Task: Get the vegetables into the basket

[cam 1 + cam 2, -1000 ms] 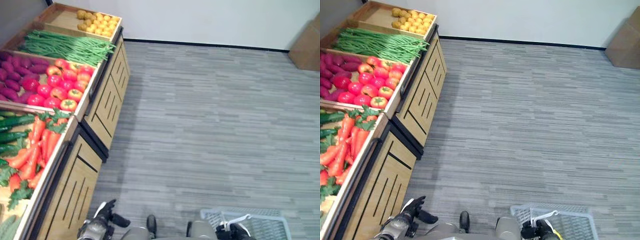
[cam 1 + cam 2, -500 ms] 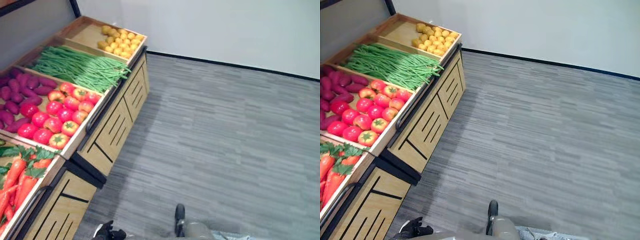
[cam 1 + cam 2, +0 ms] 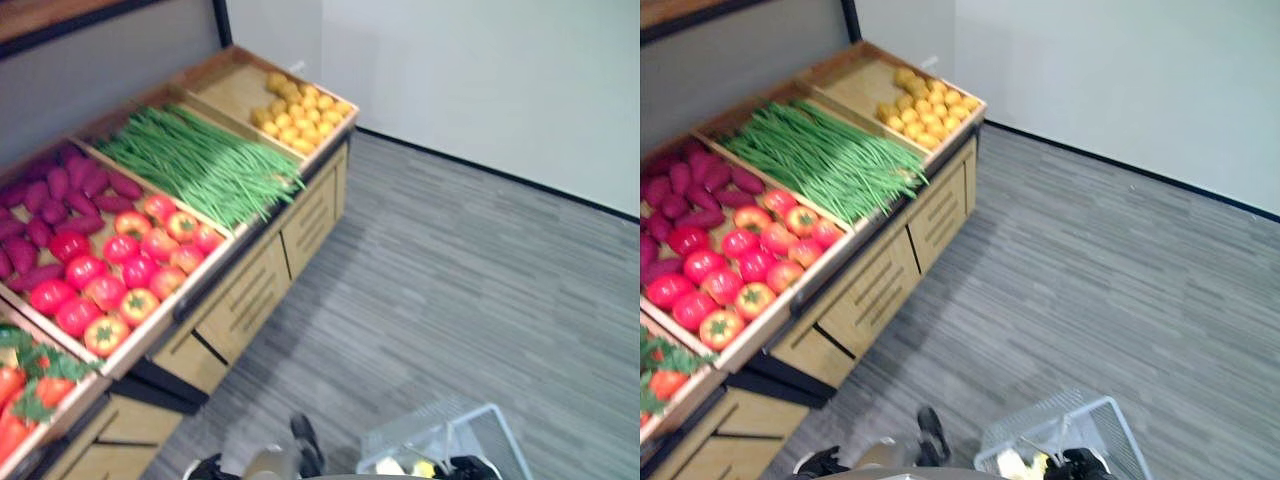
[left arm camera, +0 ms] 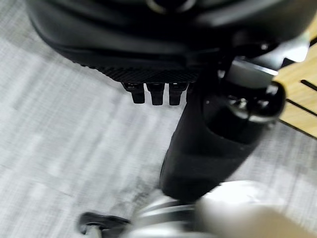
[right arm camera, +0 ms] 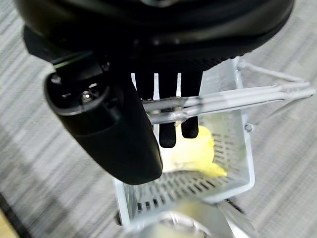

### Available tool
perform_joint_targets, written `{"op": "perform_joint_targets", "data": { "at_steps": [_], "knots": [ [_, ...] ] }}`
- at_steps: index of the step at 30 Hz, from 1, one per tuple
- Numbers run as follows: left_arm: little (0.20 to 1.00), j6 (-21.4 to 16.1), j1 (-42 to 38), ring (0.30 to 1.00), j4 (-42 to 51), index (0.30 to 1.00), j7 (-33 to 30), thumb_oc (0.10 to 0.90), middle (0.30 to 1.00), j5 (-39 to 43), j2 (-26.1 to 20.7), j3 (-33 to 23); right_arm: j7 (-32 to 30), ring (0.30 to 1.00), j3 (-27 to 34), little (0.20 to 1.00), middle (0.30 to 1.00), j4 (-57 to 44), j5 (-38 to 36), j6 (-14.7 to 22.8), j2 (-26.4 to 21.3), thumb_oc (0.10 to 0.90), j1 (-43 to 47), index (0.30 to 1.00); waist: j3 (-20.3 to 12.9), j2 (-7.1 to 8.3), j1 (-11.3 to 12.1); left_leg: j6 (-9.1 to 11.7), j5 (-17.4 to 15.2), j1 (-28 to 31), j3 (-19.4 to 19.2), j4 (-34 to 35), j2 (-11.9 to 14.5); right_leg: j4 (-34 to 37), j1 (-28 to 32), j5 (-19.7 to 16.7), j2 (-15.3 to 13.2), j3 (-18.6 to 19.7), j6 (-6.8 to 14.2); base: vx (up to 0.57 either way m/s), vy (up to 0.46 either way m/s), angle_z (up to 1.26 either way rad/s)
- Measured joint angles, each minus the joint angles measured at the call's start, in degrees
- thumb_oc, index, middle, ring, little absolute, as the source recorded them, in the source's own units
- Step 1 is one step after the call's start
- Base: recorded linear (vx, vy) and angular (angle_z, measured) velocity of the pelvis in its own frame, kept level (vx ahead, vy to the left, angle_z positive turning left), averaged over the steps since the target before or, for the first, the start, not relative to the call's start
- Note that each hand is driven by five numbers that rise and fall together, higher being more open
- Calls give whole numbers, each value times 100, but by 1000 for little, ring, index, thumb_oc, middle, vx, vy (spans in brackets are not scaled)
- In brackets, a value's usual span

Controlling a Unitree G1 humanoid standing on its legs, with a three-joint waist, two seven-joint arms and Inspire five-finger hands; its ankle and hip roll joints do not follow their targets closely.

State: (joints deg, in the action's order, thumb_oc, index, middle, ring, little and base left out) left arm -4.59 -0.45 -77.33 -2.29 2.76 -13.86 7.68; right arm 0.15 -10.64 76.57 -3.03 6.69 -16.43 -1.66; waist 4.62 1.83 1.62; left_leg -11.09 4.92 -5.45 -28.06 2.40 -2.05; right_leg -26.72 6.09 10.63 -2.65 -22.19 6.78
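right robot hand (image 5: 168, 99) curling round basket (image 5: 233, 148) handle, basket hanging above floor (image 3: 1120, 270) | left robot hand (image 4: 156, 91) open, holding nothing | vegetables: tomatoes (image 3: 130, 265), green beans (image 3: 205, 165) lying on stand (image 3: 880, 290)

Head stereo downward; wrist close-ups.

Even, soft indoor light, pale wall (image 3: 480, 80) bright, grey floor (image 3: 1120, 290) motion-blurred, soft shadow beneath the produce stand (image 3: 240, 300), wrist views smeared, right robot hand (image 5: 114, 124) dark, out of focus.
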Motion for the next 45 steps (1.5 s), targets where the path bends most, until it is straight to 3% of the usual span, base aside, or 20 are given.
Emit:
{"op": "perform_joint_targets", "data": {
  "at_steps": [1,2,3,4,6,9,10,13,14,15,16,17,20,25,27,30,32,34,38,45],
  "knots": [
    [1000,0,-23,1000,42,1000,18,900,1000,-2,-67,2,1,300,1,300,300,-80,3,6,-5,400,-3,300,13,44,-49,2,-38,81,171,30,-64,-903,-380,-107,-214,15,115,315,129,142],
    [1000,-25,-94,1000,114,1000,21,900,1000,6,-249,19,-1,300,24,300,300,-147,2,-6,46,400,0,300,0,315,-127,25,-72,207,471,53,-324,-2177,-989,-205,-702,242,320,193,28,138],
    [1000,-52,-168,1000,224,1000,14,900,1000,13,-305,67,-9,300,84,300,300,-110,-19,-38,68,400,13,300,55,394,-78,-52,-200,314,709,28,-476,-2458,-1283,-180,-862,382,311,173,-18,153],
    [1000,-76,-293,1000,311,1000,15,900,1000,23,-364,113,-31,300,150,300,300,-111,-20,-35,70,400,6,300,99,416,-125,16,-307,435,950,-37,-496,-2704,-1510,-136,-866,661,219,129,-88,165],
    [1000,-114,-448,1000,297,1000,16,900,1000,49,-309,294,-20,300,85,300,300,-108,21,-33,12,400,19,300,208,231,-67,-91,-454,677,1618,-105,-446,-2671,-1931,-35,-669,1023,64,210,-95,150],
    [1000,-219,-524,1000,339,1000,13,900,1000,52,-213,293,57,300,-3,300,300,-99,58,-46,-6,400,102,300,324,32,-28,147,-517,962,1993,-52,-332,-1612,-2493,13,-738,1225,27,208,-219,102],
    [1000,-210,-550,1000,321,1000,-8,900,1000,52,-159,282,71,300,-60,300,300,-111,95,-36,-12,400,162,300,367,34,22,340,-629,1048,2208,-84,-301,-793,-2672,-70,-732,1453,-5,310,-345,107],
    [1000,-180,-582,1000,2,1000,-21,900,1000,-15,-142,290,57,300,-151,300,300,-22,92,-80,-24,400,265,300,410,16,-178,644,-773,1075,3106,-178,-232,1587,-2291,-481,-291,3102,-1,215,-282,138],
    [1000,-179,-523,1000,-6,1000,-20,900,1000,-66,-172,290,88,300,-129,300,300,38,86,-101,8,400,247,300,400,69,-196,727,-817,1090,3319,-193,-205,2041,-2209,-735,-269,3433,-11,84,-176,141],
    [1000,-191,-451,1000,-45,1000,-17,900,1000,-68,-231,291,34,300,-97,300,300,91,55,-105,75,400,185,300,419,214,-248,842,-894,1117,3519,-297,-256,2202,-2065,-1025,-365,3472,-84,45,-206,143],
    [1000,-169,-381,1000,-90,1000,-17,900,1000,-69,-263,288,62,300,-87,300,300,102,46,-86,74,400,122,300,429,340,-269,960,-1045,1183,3594,-416,-279,2087,-1986,-1616,-435,3318,18,68,-312,108],
    [1000,-163,-293,1000,-88,1000,-27,900,1000,-67,-243,281,61,300,-62,300,300,101,46,-91,65,400,122,300,430,340,-239,1020,-1085,1237,3604,-417,-207,1996,-1966,-1761,-412,3195,-1,43,-216,89],
    [1000,-203,-69,1000,-64,1000,-86,900,1000,-13,-139,61,11,300,58,300,300,99,65,-101,-26,400,180,300,271,125,-157,1265,-1058,1011,3426,-652,452,2430,-1634,-1739,-38,2286,-346,45,-386,86],
    [1000,-211,-87,1000,-41,1000,-154,900,1000,65,-207,13,39,300,70,300,300,-8,94,-63,-123,400,242,300,276,259,25,1539,-824,703,3365,-924,766,3064,-1275,-1974,197,1856,-683,5,-219,35],
    [1000,-204,-231,1000,-38,1000,-151,900,1000,61,-204,19,26,300,48,300,300,-27,95,-50,-178,400,211,300,305,295,-84,1676,-829,531,3401,-1024,775,3163,-1219,-1966,181,1679,-707,-16,-45,62],
    [1000,-174,-271,1000,-40,1000,-154,900,1000,62,-215,18,-13,300,52,300,300,-106,92,20,-248,400,216,300,327,246,-173,1631,-712,472,2762,-694,886,3148,-1244,-1933,163,1511,-755,16,-20,40],
    [1000,-166,-225,1000,-37,1000,-149,900,1000,60,-186,81,-30,300,47,300,300,-142,92,45,-289,400,221,300,377,114,-181,1504,-637,530,2433,-405,967,3072,-1291,-1934,180,1429,-753,37,3,10],
    [1000,-167,-247,1000,-35,1000,-155,900,1000,60,-156,114,-12,300,46,300,300,-122,92,30,-286,400,197,300,369,53,-194,1552,-561,583,2415,-221,914,3042,-1315,-1928,126,1404,-717,54,49,10],
    [1000,-168,-99,1000,23,1000,-150,900,1000,61,-196,114,1,300,74,300,300,-2,93,7,-149,400,53,300,330,148,-219,1436,-421,689,2353,52,733,3083,-1292,-1929,-75,1368,-530,46,103,8],
    [1000,-166,60,1000,57,1000,-128,900,1000,56,-181,123,28,300,122,300,300,114,96,-132,-32,400,-187,300,129,164,-255,1356,-376,893,2265,213,580,3166,-1157,-2088,-209,1419,-367,15,120,-3]
  ]
}}
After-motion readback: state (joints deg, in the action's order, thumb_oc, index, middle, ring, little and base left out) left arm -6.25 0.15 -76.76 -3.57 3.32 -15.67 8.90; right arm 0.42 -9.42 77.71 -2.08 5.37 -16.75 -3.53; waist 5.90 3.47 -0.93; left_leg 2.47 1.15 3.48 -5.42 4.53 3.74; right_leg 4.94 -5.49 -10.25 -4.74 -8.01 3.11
